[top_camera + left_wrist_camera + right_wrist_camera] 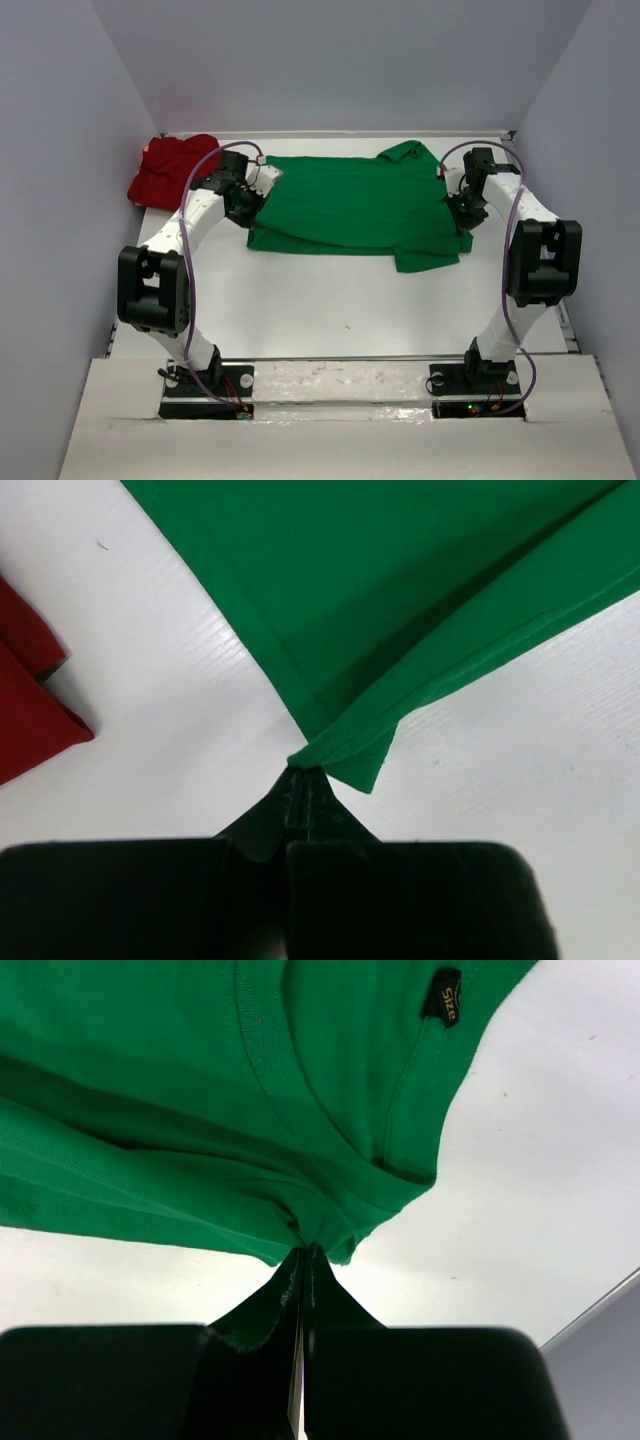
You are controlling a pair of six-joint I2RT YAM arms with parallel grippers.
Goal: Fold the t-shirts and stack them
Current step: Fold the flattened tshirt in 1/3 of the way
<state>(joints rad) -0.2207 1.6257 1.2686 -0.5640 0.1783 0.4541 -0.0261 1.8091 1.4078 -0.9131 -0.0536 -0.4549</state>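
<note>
**Both end effectors pinch opposite ends of green tee, red tee parked in far-left corner**

Green t-shirt (350,205) lies sideways across the far half of the worktop (350,310), between the two arms: hem toward the left edge, collar toward the right edge. One sleeve pokes out toward the far edge and one toward the near edge.

Left end effector (305,778) is closed on a hem corner. The left wrist view shows two layers of cloth meeting there, so that corner looks doubled over.

Right end effector (305,1252) is closed on bunched cloth just below the collar, with the size label (447,995) in sight beyond it.

Holding both ends at once probably keeps the cloth stretched along its length, so it moves as one sheet without sagging or twisting. That suits a lengthwise fold or a flattening drag. Which step this is, cannot tell.

Red t-shirt (170,170) sits bunched in the far-left corner, well apart from the green one and touched by neither arm. It is likely out of the way until the green tee is folded. Nothing is stacked yet.

Risk: thin pinches at the cloth edge could slip under tension.
</note>
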